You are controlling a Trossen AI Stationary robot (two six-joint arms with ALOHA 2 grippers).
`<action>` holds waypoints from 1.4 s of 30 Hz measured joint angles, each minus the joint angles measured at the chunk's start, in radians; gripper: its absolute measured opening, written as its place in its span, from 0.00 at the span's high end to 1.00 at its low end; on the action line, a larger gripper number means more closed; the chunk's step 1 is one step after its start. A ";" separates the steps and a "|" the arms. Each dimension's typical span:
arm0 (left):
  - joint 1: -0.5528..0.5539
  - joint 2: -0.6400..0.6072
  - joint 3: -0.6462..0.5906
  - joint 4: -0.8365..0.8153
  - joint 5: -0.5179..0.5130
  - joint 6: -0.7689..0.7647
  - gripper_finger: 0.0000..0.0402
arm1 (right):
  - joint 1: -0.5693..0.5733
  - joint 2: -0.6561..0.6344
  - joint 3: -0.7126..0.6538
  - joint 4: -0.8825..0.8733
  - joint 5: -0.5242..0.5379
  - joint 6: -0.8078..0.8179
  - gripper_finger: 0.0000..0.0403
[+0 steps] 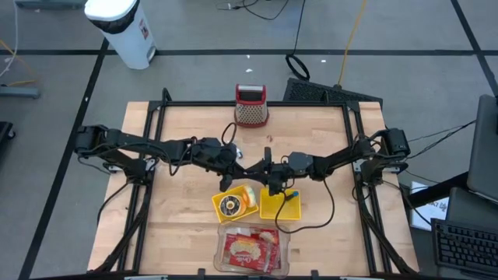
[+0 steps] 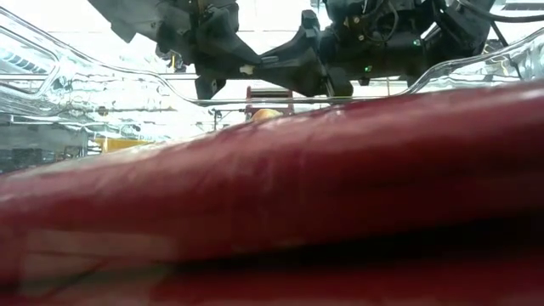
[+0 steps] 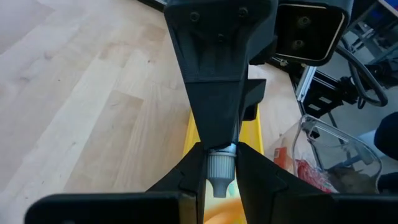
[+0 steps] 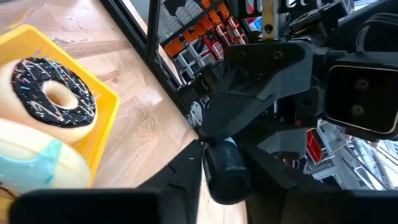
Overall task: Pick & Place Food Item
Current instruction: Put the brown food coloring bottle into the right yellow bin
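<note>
Nearest the low camera lies the clear container (image 1: 219,247) of red-wrapped food, at the bench (image 1: 175,218) front edge; behind it, a yellow tray (image 4: 106,102) carries a doughnut (image 4: 53,93); above these we find the small cylindrical item (image 3: 219,165) held mid-bench; left gripper (image 3: 219,180) jaws clamp its pale ribbed end; right gripper (image 4: 225,171) jaws clamp its dark end.

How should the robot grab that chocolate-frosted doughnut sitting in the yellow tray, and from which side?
Probably from straight above. The doughnut lies with its hole facing up inside the yellow tray, whose raised walls would likely block a sideways approach. Pinch the ring between its hole and its outer edge, low on the pale dough rather than on the frosting.
</note>
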 joint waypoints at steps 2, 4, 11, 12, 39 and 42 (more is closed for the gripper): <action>0.000 0.000 0.000 0.000 0.001 -0.003 0.83 | 0.001 0.000 0.000 -0.004 -0.002 0.000 0.83; 0.000 0.000 0.000 0.000 0.002 -0.004 0.83 | 0.001 0.000 -0.001 -0.005 -0.002 0.001 0.85; 0.011 -0.009 0.000 -0.001 0.000 0.007 0.81 | 0.001 0.000 -0.001 -0.004 0.003 0.056 0.85; 0.017 -0.019 -0.001 -0.002 -0.001 0.018 0.80 | 0.000 -0.001 -0.001 -0.001 0.008 0.062 0.84; 0.099 -0.172 0.001 -0.206 -0.295 0.134 0.56 | 0.022 -0.427 -0.045 -0.765 -0.365 0.844 0.85; 0.099 -0.172 0.001 -0.206 -0.317 0.146 0.56 | 0.035 -0.410 -0.098 -0.730 -0.365 0.891 0.85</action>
